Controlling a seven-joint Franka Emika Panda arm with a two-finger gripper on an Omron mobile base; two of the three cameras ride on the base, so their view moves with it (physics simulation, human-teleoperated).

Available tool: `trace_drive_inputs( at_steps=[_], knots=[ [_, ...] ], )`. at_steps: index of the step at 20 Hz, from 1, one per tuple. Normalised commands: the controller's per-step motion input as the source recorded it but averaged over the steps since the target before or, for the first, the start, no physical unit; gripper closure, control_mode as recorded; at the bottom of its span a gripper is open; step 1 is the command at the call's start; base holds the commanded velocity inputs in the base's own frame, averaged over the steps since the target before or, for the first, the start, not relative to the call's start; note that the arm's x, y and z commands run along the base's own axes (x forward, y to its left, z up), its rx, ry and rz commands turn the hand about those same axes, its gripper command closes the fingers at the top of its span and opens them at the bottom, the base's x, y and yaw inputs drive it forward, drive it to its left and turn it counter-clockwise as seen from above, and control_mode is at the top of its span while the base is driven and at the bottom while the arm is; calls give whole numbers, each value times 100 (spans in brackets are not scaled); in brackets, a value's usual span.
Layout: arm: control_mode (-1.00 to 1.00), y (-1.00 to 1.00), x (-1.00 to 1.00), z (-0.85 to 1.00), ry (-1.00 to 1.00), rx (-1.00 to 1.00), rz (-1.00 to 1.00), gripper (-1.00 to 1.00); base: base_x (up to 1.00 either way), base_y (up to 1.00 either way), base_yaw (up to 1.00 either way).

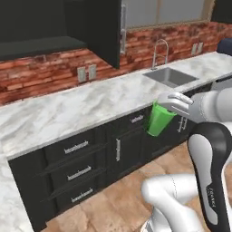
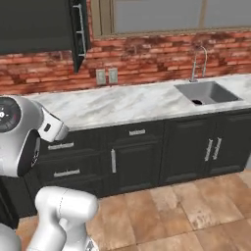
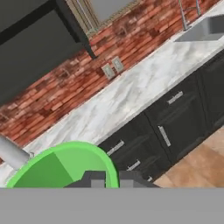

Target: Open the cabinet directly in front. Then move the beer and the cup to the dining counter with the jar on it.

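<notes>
My gripper (image 1: 166, 108) is shut on the rim of the green cup (image 1: 159, 119), which hangs in the air in front of the black base cabinets, left of the sink. In the hand view the cup's open mouth (image 3: 65, 168) sits just beyond the dark fingertips (image 3: 97, 178). The black upper cabinet (image 1: 41, 27) stands open, its door (image 1: 106, 31) swung out toward me with the silver bar handle on its edge; that door (image 2: 78, 29) also appears edge-on from the right. The beer, the dining counter and the jar are out of view.
A marble worktop (image 1: 81, 108) runs under a red-brick backsplash with wall sockets (image 1: 87, 73). A steel sink (image 1: 171, 76) and faucet (image 1: 159, 50) lie to the right. Black drawers (image 1: 74, 167) and doors line the base. The tiled floor (image 2: 186, 206) lies in front.
</notes>
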Motion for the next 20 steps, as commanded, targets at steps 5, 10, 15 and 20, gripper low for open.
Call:
trace_drive_inputs(
  at_steps=[5, 10, 15, 20],
  knots=[
    [100, 0, 0, 0, 0, 0, 0, 100, -29, -7, -92],
    [100, 0, 0, 0, 0, 0, 0, 100, -25, 0, -94],
    [100, 0, 0, 0, 0, 0, 0, 100, -29, -10, -92],
    [100, 0, 0, 0, 0, 0, 0, 100, -33, -96, -60]
  ],
)
